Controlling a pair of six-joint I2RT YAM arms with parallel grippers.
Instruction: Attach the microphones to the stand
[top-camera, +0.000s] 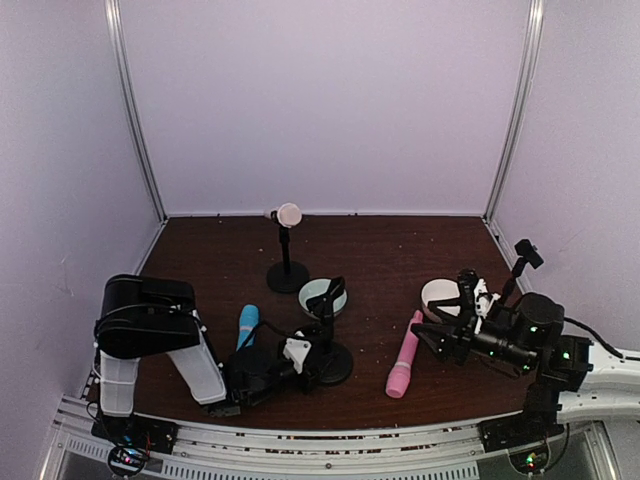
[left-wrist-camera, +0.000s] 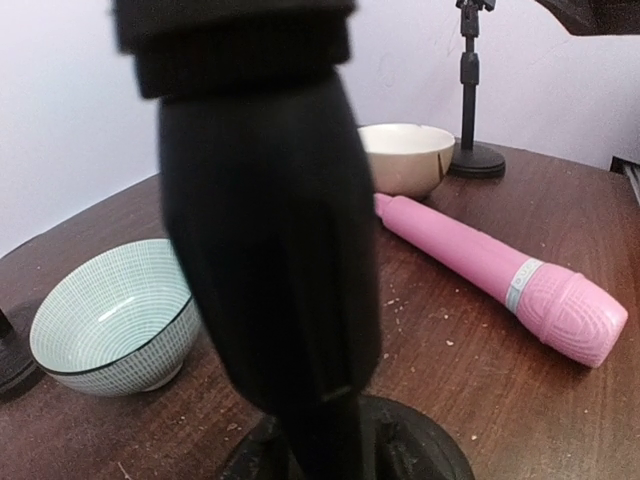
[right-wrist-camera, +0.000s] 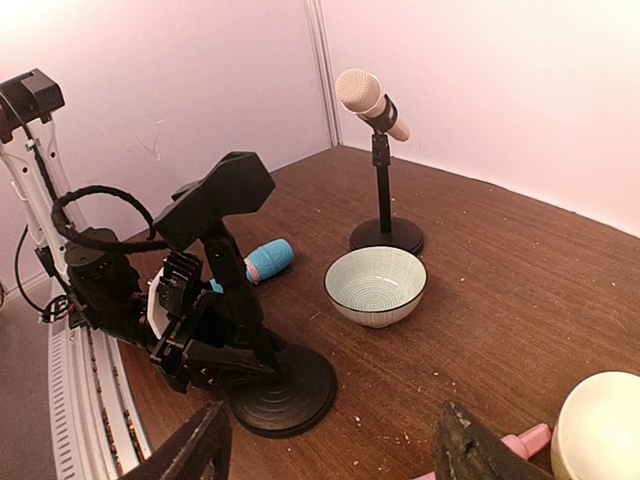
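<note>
The cream microphone (top-camera: 289, 214) sits in the clip of the far stand (top-camera: 287, 262); it also shows in the right wrist view (right-wrist-camera: 368, 100). The sky-blue microphone (top-camera: 246, 326) lies on the table behind my left arm. The pink microphone (top-camera: 404, 367) lies near the front, head toward me, also in the left wrist view (left-wrist-camera: 490, 270). My left gripper (top-camera: 312, 360) is shut on the pole of the near stand (top-camera: 331, 340), just above its round base (right-wrist-camera: 285, 390). Its clip is empty. My right gripper (right-wrist-camera: 330, 455) is open and empty, right of the pink microphone.
A green-patterned bowl (top-camera: 324, 296) sits between the two stands. A cream bowl (top-camera: 440, 297) is at the right, beside my right arm. A third stand (left-wrist-camera: 468, 90) rises behind it. White walls close the table's back and sides.
</note>
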